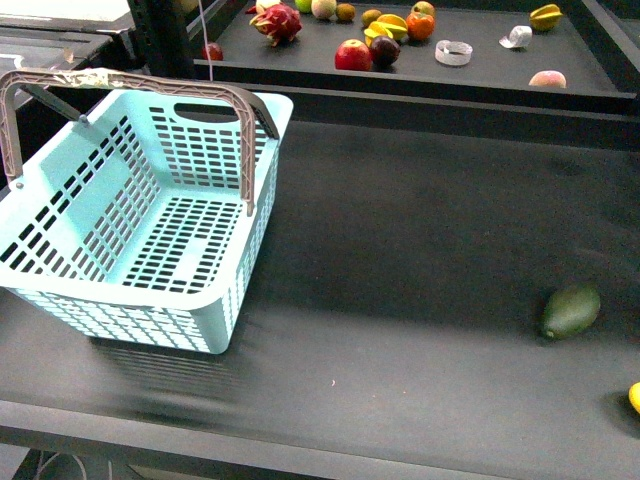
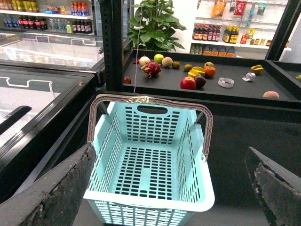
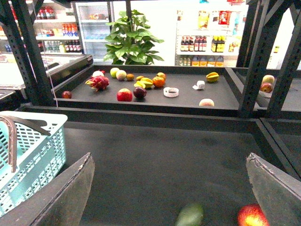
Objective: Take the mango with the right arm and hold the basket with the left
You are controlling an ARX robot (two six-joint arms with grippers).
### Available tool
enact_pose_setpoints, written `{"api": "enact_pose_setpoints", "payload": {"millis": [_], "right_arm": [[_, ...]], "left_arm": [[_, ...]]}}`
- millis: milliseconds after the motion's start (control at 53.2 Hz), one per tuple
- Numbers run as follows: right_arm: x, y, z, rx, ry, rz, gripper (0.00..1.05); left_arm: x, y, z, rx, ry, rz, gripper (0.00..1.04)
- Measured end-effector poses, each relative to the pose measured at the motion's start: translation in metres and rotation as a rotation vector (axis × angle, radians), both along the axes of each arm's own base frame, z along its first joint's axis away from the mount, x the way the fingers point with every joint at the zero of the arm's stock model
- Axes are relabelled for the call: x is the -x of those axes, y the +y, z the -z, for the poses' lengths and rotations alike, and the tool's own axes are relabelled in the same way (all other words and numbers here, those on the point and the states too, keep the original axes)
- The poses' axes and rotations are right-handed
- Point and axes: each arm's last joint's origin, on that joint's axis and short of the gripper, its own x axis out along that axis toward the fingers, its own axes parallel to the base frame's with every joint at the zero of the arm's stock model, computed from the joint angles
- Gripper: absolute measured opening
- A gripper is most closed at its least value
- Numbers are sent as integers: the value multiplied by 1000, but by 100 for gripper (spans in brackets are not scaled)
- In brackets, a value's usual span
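Left gripper [image 2: 170, 149] is spread wide and holds nothing; you can see the basket [image 1: 130, 320] between its jaws, apart from both. That basket stands upright on the left side of the desk [image 1: 400, 250], toward the front-left corner. Right gripper [image 3: 169, 156] is just as wide and also holds nothing. Only a sliver of the mango [image 1: 635, 397] shows, at the desk's right edge near the front-right corner, with a dark green fruit [image 1: 571, 311] near it, further back.

Soft, even light on my dark bench [image 1: 400, 250] — the basket [image 1: 150, 320] at eight o'clock is sharp; the right wrist feed cuts off the green fruit [image 3: 190, 215], its backdrop bright only in patches.
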Motion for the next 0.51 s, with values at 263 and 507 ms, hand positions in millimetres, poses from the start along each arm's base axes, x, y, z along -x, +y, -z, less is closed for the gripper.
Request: {"api": "enact_pose_setpoints", "payload": {"millis": [263,507], "right_arm": [[0,0,0,0,0,0,96],[0,0,0,0,0,0,96]], "left_arm": [[0,0,0,0,0,0,97],[0,0,0,0,0,0,97]]}}
